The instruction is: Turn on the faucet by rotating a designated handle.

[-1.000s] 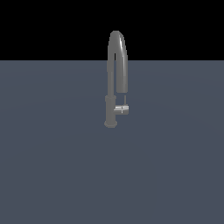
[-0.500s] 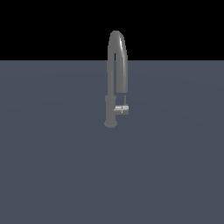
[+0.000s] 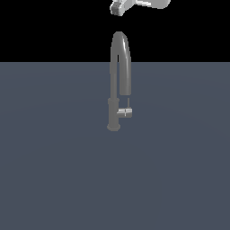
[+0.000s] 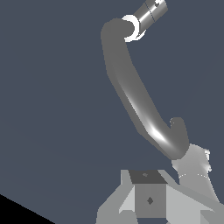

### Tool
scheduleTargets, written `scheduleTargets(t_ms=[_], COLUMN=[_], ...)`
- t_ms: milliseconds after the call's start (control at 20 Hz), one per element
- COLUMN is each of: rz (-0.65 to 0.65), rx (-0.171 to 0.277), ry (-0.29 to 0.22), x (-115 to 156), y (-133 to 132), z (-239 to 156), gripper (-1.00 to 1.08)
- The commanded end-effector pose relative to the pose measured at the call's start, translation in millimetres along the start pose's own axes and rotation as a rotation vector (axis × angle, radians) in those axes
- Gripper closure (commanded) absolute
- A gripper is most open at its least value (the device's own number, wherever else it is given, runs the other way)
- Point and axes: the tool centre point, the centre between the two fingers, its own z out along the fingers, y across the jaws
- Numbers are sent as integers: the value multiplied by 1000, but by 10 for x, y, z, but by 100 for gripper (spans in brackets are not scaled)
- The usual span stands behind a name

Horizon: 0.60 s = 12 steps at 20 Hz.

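The faucet [image 3: 119,76] is a tall dark grey gooseneck standing on the flat grey-blue surface [image 3: 54,170]. Its handle [image 3: 125,112], a short silver stub with a thin rod pointing up, juts from the column toward the exterior view's right. My gripper [image 3: 118,8] hangs at the top edge, just above the spout's arch and apart from it. In the wrist view the spout [image 4: 131,92] curves away below me, the handle [image 4: 149,15] lies far off, and one pale finger [image 4: 194,164] sits beside the spout's tip. The jaw gap does not show.
The white arm [image 3: 150,3] reaches in from the exterior view's upper right. The grey-blue surface [image 4: 52,109] spreads all around the faucet's base, with black background behind it.
My gripper and part of the arm have come into the exterior view at the top, above the spout. Faucet and handle stand as before.
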Motion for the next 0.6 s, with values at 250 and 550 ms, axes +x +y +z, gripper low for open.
scheduleTargets(t_ms=[250, 550], rz=[96, 176], rx=[103, 189], ry=[-114, -208], x=[486, 880], y=[-16, 3], z=[36, 106], gripper=[108, 108])
